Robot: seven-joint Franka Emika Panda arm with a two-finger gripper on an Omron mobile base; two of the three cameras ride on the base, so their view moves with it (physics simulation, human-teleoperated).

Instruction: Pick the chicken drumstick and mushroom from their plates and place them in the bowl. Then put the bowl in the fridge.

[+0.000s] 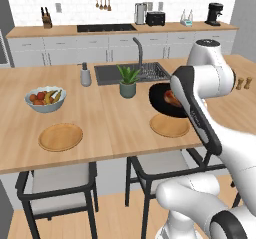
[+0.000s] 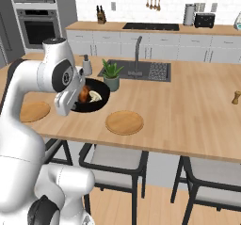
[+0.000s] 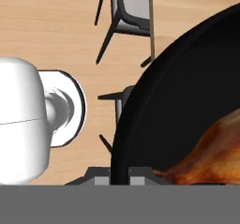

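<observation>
The black bowl (image 1: 159, 102) hangs tilted above the counter, just over the right wooden plate (image 1: 170, 126). In the hand view my gripper (image 3: 119, 180) is shut on the rim of the bowl (image 3: 178, 101). Inside lie the reddish-brown chicken drumstick (image 2: 84, 93) and the pale mushroom (image 2: 95, 96). The drumstick (image 3: 211, 150) also shows close up in the hand view. Both plates are bare: the right plate (image 2: 124, 122) and the left plate (image 1: 61, 136). My arm hides the hand itself in the left base view. A grey strip beside the wall oven looks like the fridge (image 2: 4, 36).
A grey-blue fruit bowl (image 1: 46, 99) stands at the left, a potted plant (image 1: 128, 81) and soap dispenser (image 1: 85, 75) by the sink (image 1: 132, 73). Three chairs (image 1: 57, 183) are tucked under the counter's front edge. A small pepper mill (image 2: 236, 97) stands far right.
</observation>
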